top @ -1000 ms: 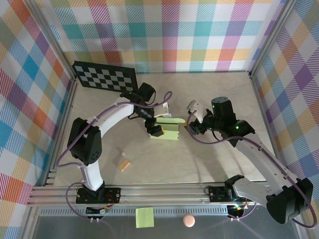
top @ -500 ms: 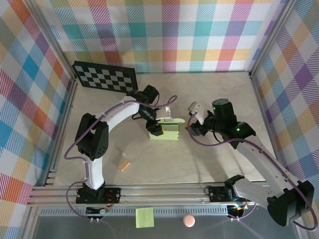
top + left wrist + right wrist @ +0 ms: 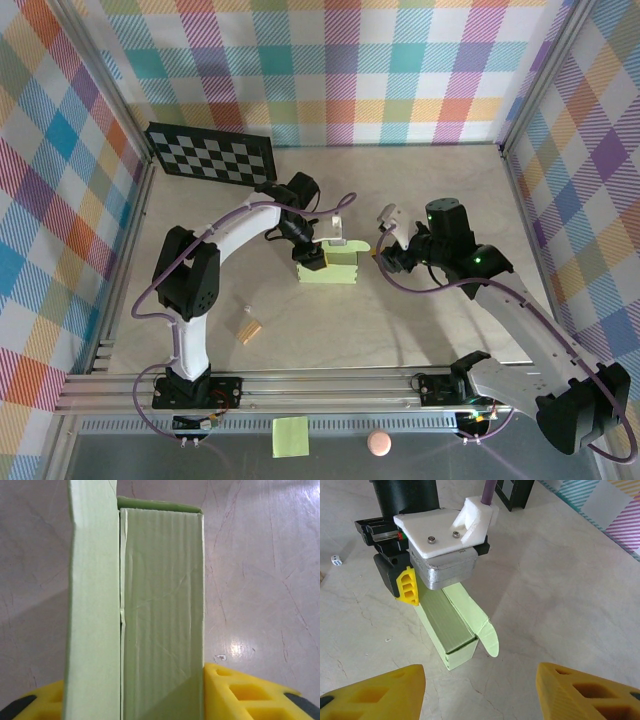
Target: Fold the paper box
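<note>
The paper box (image 3: 333,266) is pale green card, lying as a long narrow box in the middle of the table. One long lid flap stands up along its side (image 3: 95,605), and a rounded tab sticks out at the end (image 3: 489,641). My left gripper (image 3: 318,254) comes down over the box's left end. Its yellow fingers (image 3: 250,695) press against both sides of the box (image 3: 162,605), with the upright flap inside the grip. My right gripper (image 3: 480,695) hovers open just right of the box (image 3: 445,625), with nothing between its fingers. From above, it (image 3: 384,256) faces the box's right end.
A checkerboard (image 3: 210,153) lies at the back left. A tan block (image 3: 248,328) and a small white die (image 3: 336,560) sit near the front left. A sticky note (image 3: 290,437) and a pink ball (image 3: 379,443) rest beyond the front rail. Plaid walls enclose three sides.
The left gripper's jaws have narrowed from wide open onto the box, and the left arm has come down slightly. The right arm has barely moved.
</note>
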`<state>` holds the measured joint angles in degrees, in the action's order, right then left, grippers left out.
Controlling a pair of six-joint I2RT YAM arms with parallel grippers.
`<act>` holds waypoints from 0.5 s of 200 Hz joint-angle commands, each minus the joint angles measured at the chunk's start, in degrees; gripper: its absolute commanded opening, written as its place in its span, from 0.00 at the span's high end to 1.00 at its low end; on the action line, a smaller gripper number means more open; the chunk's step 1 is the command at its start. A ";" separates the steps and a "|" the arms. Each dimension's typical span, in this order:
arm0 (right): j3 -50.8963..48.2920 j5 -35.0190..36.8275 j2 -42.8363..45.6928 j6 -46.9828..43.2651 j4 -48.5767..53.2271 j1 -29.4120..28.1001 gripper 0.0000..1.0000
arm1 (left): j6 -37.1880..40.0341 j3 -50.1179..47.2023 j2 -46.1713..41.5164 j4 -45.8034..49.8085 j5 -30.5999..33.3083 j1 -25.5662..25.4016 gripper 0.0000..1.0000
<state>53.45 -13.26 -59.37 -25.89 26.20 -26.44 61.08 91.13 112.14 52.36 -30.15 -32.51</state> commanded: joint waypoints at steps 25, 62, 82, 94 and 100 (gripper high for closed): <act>0.73 -0.16 -1.76 8.77 -2.36 0.15 0.41 | -2.19 -4.00 -4.30 -0.24 3.48 -0.45 0.59; 1.74 -2.68 -5.96 19.77 -4.15 0.08 0.46 | -4.34 -9.08 -9.11 -1.80 5.86 -0.45 0.59; 1.63 -6.24 -8.84 25.66 -6.26 0.04 0.48 | -5.10 -11.97 -11.41 -2.50 6.26 -0.45 0.59; 2.82 -9.71 -11.11 26.09 -5.51 0.07 0.45 | -5.51 -13.51 -12.53 -3.03 6.25 -0.45 0.59; 3.85 -12.10 -12.48 25.69 -4.39 0.06 0.44 | -5.66 -14.12 -12.92 -3.35 6.25 -0.51 0.59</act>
<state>53.80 -17.10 -68.51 -5.69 22.65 -26.44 56.73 79.61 102.21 49.91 -24.69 -32.51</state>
